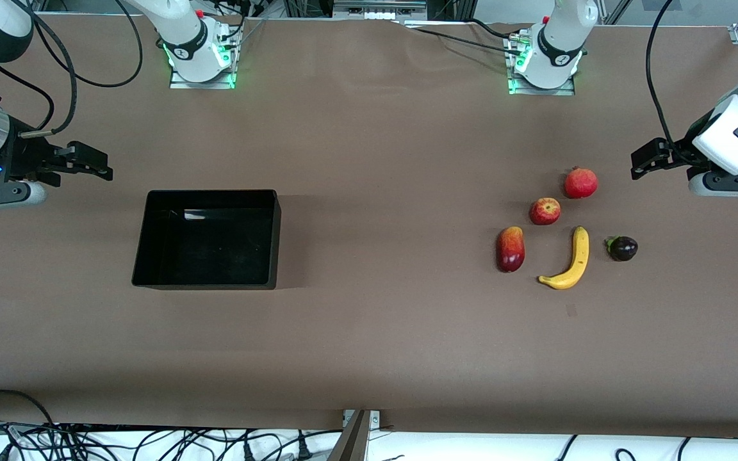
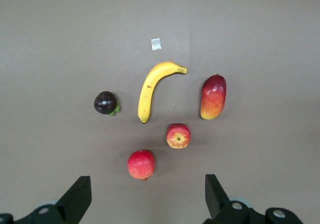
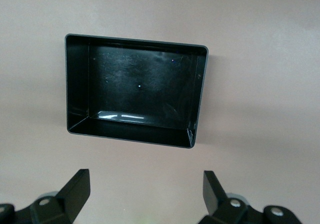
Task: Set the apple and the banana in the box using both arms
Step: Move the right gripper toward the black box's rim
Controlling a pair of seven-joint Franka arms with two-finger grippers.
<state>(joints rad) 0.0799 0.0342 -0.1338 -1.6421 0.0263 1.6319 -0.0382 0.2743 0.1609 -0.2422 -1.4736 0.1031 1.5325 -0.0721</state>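
Both claws spread wide and empty: left claw point(image 1: 643, 163) up over the counter point(image 1: 369, 333) near the apple point(image 1: 544, 211), banana point(image 1: 569, 259) just nearer the camera than the apple, right claw point(image 1: 97, 163) up by the empty box point(image 1: 140, 243) at the right arm's end.

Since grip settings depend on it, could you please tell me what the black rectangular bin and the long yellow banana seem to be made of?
The shallow black rectangular bin looks like glossy moulded plastic: light glints off its floor and walls. The long curved yellow banana has a smooth, even, faintly shiny skin, which suggests a plastic replica, though real fruit cannot be ruled out.
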